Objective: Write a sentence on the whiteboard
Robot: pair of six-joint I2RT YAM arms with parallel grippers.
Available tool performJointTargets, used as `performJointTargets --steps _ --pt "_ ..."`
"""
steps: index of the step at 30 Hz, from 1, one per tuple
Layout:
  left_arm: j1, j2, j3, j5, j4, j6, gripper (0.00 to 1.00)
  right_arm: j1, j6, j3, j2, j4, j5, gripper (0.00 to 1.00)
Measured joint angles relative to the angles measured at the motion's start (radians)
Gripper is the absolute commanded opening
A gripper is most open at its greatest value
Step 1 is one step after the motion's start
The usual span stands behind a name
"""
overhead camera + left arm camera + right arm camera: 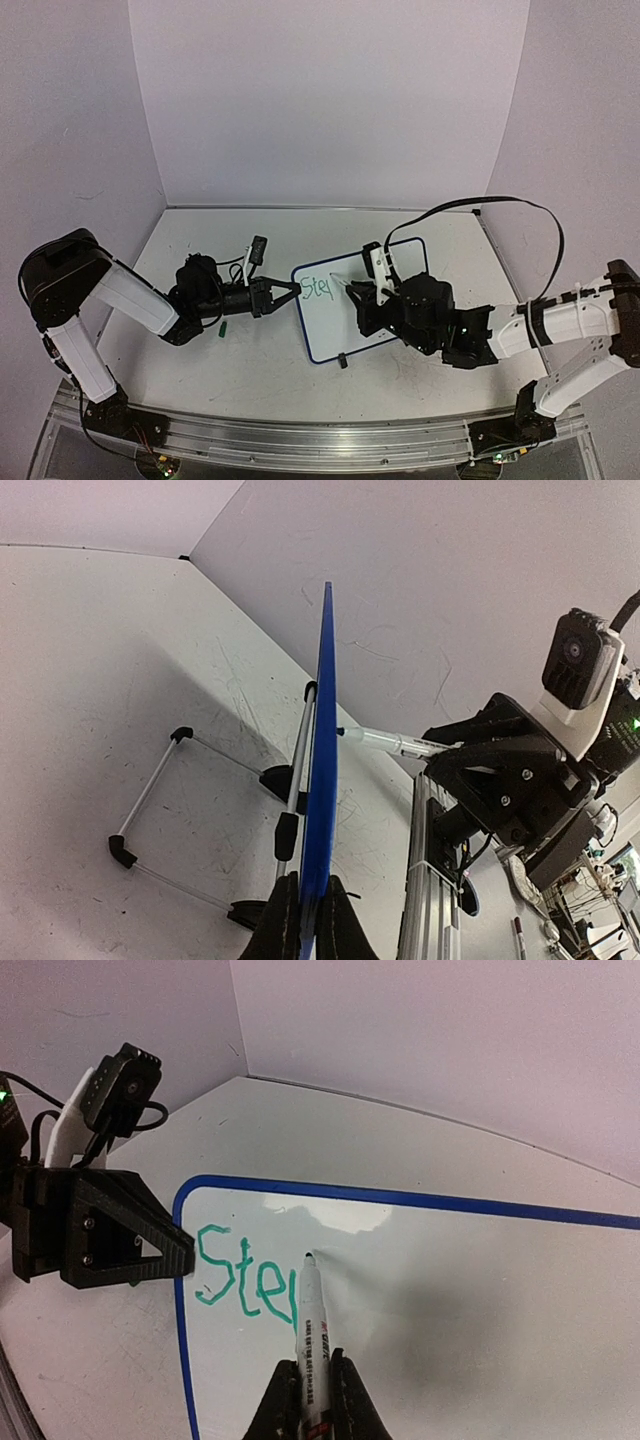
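Left fingers [285, 922] clamp the whiteboard [322, 730] at its left edge; right fingers [278, 1405] grip a marker [312, 1330] beside the green sentence [235, 1280]; a green piece [224, 327] lies on the tabletop [250, 375].

- Left claw [308, 910] clamps the left edge of the whiteboard [325, 335], blocking that side.
- Right claw [312, 1385] and marker [311, 1310] stand over its middle.
- Desk [230, 235] toward the back wall [330, 100] lies open.

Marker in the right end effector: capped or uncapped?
Uncapped: the marker shows a bare dark tip against the whiteboard, beside the green lettering; the right end effector is shut on it.
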Motion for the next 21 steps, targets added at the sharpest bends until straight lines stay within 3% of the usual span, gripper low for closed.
performJointTargets --steps 21 --pt "0.000 0.000 0.000 0.002 0.000 0.000 0.00 -0.005 -0.018 0.000 0.015 0.019 -0.039 0.00"
